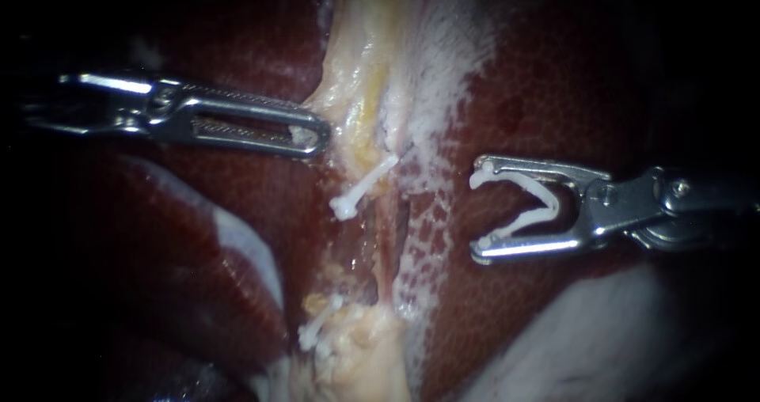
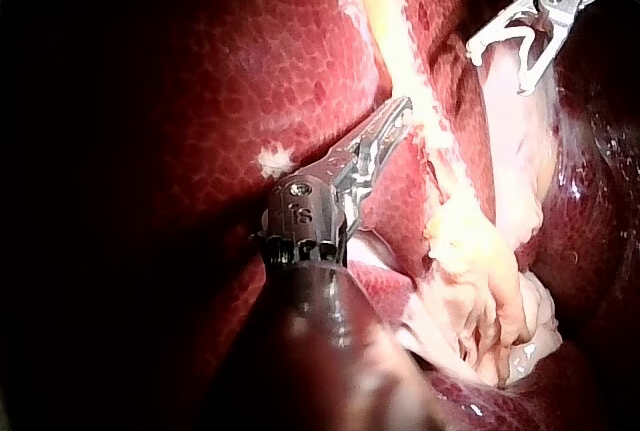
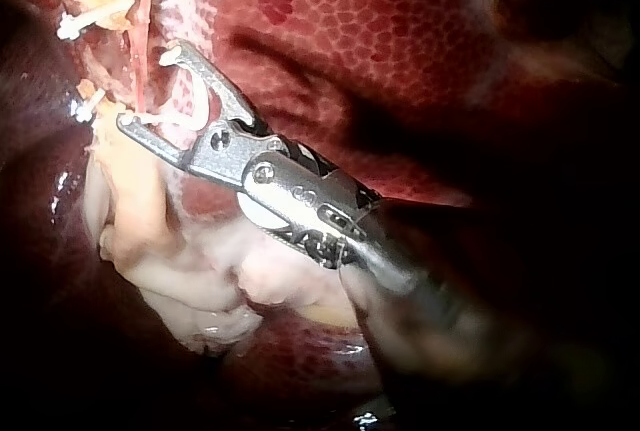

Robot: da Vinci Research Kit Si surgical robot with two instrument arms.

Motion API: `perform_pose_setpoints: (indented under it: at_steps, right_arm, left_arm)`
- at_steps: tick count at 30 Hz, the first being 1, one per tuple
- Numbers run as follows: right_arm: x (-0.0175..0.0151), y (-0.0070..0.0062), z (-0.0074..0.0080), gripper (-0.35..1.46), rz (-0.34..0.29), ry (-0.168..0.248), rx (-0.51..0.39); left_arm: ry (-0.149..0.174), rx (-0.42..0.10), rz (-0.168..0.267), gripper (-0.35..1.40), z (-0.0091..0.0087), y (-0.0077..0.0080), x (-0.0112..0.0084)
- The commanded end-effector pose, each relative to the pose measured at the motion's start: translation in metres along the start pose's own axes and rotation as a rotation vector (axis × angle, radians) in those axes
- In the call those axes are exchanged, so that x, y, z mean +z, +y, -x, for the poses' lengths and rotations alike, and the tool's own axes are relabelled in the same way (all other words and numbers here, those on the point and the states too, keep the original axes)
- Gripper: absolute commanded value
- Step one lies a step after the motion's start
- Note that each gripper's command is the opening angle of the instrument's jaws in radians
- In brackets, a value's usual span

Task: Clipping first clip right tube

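All around you lies the dark red liver (image 1: 570,77), speckled all over with tiny dots like little cells. The light is brightest in the middle, where a white frosty patch (image 1: 451,70) glows on it. Toward the edges and corners the light fades and all goes black. Low on the right of your endoscope view sits a soft grey blur (image 1: 586,339).
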Motion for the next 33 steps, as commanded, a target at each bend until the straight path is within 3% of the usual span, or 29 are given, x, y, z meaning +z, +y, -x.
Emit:
perform_pose_setpoints:
  at_steps: [1, 9, 14, 20, 25, 29, 33]
  right_arm:
    - [0.0, 0.0, 0.0, 0.6, 0.0, 0.0, 0.0]
    - [0.0005, -0.0004, 0.0008, 0.6, -0.004, 0.0, -0.012]
    - [0.0025, -0.0015, 0.0031, 0.6, -0.022, -0.001, 0.015]
    - [0.0061, -0.0032, 0.007, 0.6, -0.051, -0.005, 0.066]
    - [0.0097, -0.0042, 0.0098, 0.6, -0.072, -0.011, 0.101]
    - [0.0116, -0.004, 0.0103, 0.6, -0.08, -0.014, 0.114]
    - [0.0129, -0.0035, 0.0101, 0.6, -0.082, -0.015, 0.114]
  left_arm:
    - [0.0, 0.0, 0.0, -0.15, 0.0, 0.0, 0.0]
    - [0.0, 0.0, -0.001, -0.15, 0.0, 0.0, -0.0002]
    - [0.004, -0.006, -0.008, -0.15, 0.0001, 0.0002, -0.0008]
    - [-0.001, -0.029, 0.015, -0.15, 0.0029, 0.0011, -0.0035]
    - [-0.047, -0.01, 0.031, -0.15, 0.0065, 0.001, -0.0071]
    - [-0.067, -0.001, 0.031, -0.16, 0.0082, 0.0001, -0.0088]
    - [-0.077, 0.006, 0.033, -0.16, 0.0086, -0.0011, -0.0091]
